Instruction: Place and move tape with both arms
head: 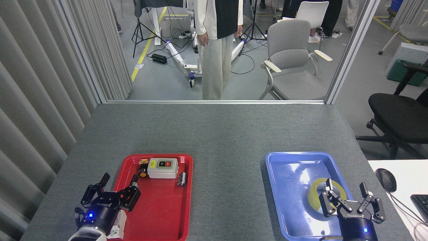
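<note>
Right pincer [347, 197]: black, clawed, blue status light at the wrist, jaws spread wide, nothing between them. Its left claw overlaps the near-right rim of the wide roll of translucent yellow packing tape [316, 194]; whether claw and roll actually touch cannot be told from this angle. The other claw stands clear to the right of the roll.

Left pincer [117, 185]: same black clawed type, also spread apart and empty. It hangs over the near-left corner of the shallow red plastic tray [187, 201].

Tape location: lying flat, core hole up, in the right half of the shallow blue plastic tray [277, 187], on the right side of the grey felt-covered counter [214, 134].

Red tray contents: a grey switch box with dark and red buttons [163, 168], a small black-and-yellow part [143, 171] touching its left side, and a small dark cylindrical piece [181, 178] just to its right.

Progress, as judged: neither arm holds the roll. The tape sits in a tray, so a placement may count as done, but the pictures do not settle which stage this is. If the roll is meant to travel further, a fresh grasp by the right arm and any hand-over to the left are still outstanding.

A person in light trousers [217, 50] stands beyond the counter's far edge.
</note>
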Motion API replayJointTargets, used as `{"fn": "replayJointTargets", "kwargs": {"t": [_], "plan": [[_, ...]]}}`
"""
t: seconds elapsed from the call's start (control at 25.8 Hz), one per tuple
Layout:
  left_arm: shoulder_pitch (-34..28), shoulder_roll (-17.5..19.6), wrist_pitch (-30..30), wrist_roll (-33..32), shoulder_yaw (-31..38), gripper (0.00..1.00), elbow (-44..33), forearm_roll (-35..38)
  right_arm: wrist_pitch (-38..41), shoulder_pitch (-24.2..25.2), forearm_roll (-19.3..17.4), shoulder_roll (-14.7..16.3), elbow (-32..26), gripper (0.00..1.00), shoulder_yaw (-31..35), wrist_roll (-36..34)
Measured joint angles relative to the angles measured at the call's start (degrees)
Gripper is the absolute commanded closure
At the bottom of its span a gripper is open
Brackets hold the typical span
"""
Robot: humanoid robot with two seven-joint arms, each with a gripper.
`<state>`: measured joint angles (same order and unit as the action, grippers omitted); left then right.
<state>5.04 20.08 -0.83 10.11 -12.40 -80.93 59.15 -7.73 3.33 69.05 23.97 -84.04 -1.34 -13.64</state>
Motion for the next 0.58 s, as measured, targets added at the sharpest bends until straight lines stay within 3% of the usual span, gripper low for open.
{"fn": "replayJointTargets", "kwargs": {"t": [0.58], "plan": [[0.0, 0.0, 0.4, 0.1, 0.5, 0.00, 0.4, 0.0, -0.3, 6.2, -0.6, 0.0, -4.9, 0.00, -0.7, 1.7]]}}
